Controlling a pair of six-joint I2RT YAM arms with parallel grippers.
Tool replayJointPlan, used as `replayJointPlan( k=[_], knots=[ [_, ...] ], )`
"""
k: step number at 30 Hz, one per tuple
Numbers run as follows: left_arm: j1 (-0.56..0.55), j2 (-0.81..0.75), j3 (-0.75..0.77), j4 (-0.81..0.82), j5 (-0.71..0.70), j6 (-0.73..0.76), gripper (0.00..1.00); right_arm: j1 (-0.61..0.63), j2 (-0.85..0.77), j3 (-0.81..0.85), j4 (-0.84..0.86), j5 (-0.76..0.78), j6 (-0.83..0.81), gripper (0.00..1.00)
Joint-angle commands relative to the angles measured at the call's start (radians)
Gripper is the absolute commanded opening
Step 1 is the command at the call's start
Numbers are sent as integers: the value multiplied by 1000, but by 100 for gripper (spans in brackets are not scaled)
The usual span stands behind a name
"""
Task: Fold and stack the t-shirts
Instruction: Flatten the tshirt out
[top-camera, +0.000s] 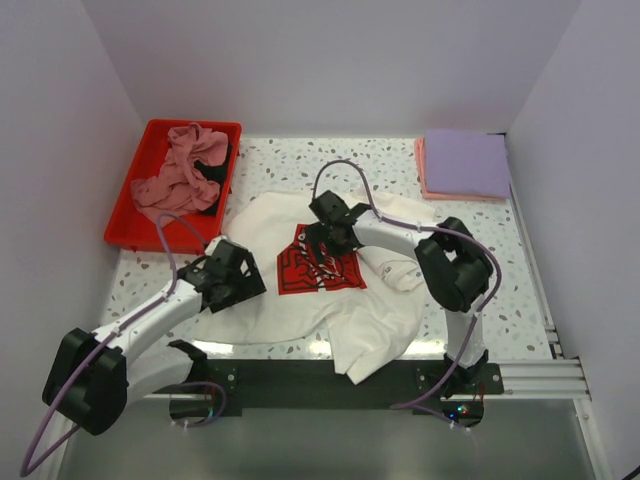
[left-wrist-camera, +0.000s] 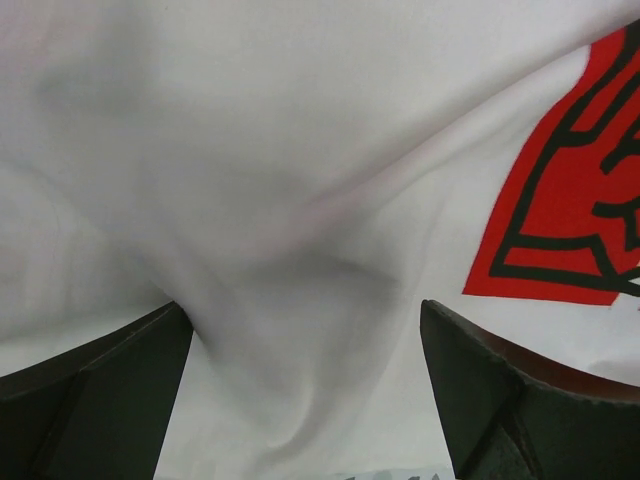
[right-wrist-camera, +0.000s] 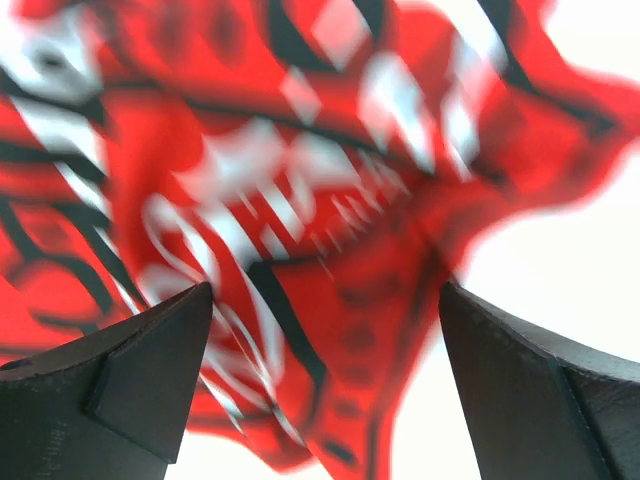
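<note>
The white t-shirt (top-camera: 300, 305) with the red square print (top-camera: 312, 268) lies crumpled in the middle of the table. My left gripper (top-camera: 238, 275) is open, its jaws wide apart over the shirt's left part; white cloth (left-wrist-camera: 300, 250) fills its view. My right gripper (top-camera: 322, 245) is open over the red print (right-wrist-camera: 300, 200), close above it. A dusty-pink tee (top-camera: 180, 175) and a black one (top-camera: 208, 165) lie bunched in the red tray (top-camera: 128, 225). A lavender tee (top-camera: 468, 160) lies folded on a salmon-pink one (top-camera: 421, 170) at the back right.
The red tray stands at the back left by the left wall. White walls close the table on three sides. A metal rail (top-camera: 530, 375) runs along the near edge.
</note>
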Motion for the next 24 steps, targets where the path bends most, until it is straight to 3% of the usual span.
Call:
replayJointPlan(
  k=[1, 6, 13, 19, 24],
  knots=[
    [-11, -32, 109, 0, -22, 44, 100, -4, -167, -56, -81, 115, 39, 99],
    [-20, -20, 190, 92, -5, 110, 100, -26, -279, -118, -124, 215, 101, 99],
    [-20, 139, 287, 224, 8, 176, 100, -186, -370, -269, -68, 122, 142, 99],
    [-20, 318, 361, 267, 16, 214, 100, -253, -290, -256, -29, 109, 105, 99],
    [-19, 444, 404, 316, 24, 244, 100, -298, -128, -170, 12, 108, 121, 99]
  ],
)
